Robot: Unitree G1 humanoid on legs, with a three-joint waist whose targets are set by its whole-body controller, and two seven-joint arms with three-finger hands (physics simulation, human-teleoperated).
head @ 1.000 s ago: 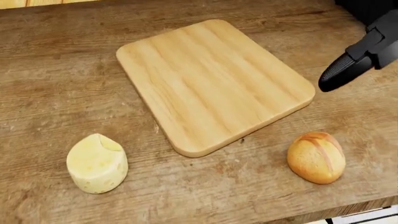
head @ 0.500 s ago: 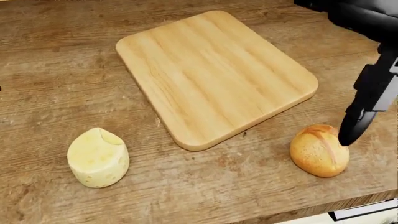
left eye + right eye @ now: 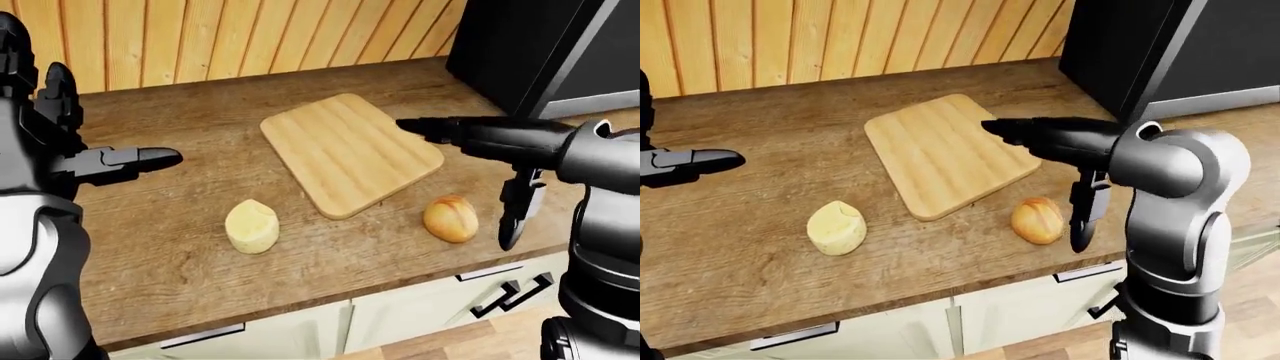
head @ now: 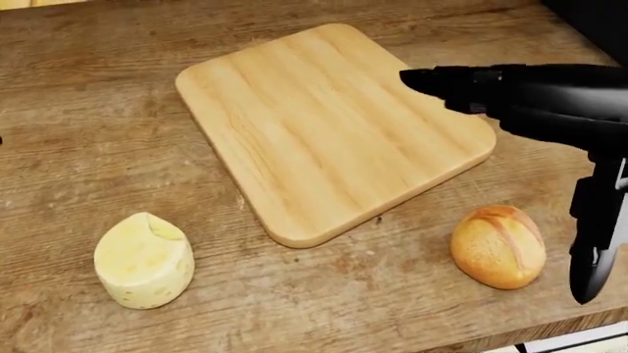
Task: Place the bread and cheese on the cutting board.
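Observation:
A light wooden cutting board (image 4: 324, 125) lies at an angle on the counter with nothing on it. The pale yellow cheese wedge (image 4: 144, 259) stands below the board's left side. A round golden bread roll (image 4: 498, 246) rests below the board's right corner. My right hand (image 4: 510, 184) is open above the roll: one black finger (image 4: 461, 79) reaches left over the board's right corner, and another (image 4: 594, 250) hangs down just right of the roll, not touching it. My left hand (image 3: 100, 120) hovers open at the left, well above and left of the cheese.
The wooden counter (image 3: 180, 247) ends in an edge just below the cheese and the roll, with white drawers (image 3: 400, 315) underneath. A wood-panelled wall (image 3: 200, 37) runs along the top. A dark tall appliance (image 3: 540, 52) stands at the top right.
The right hand has turned: the finger that touched the roll's right side now hangs lower and apart from it, and another finger has come in over the board. The view has shifted slightly.

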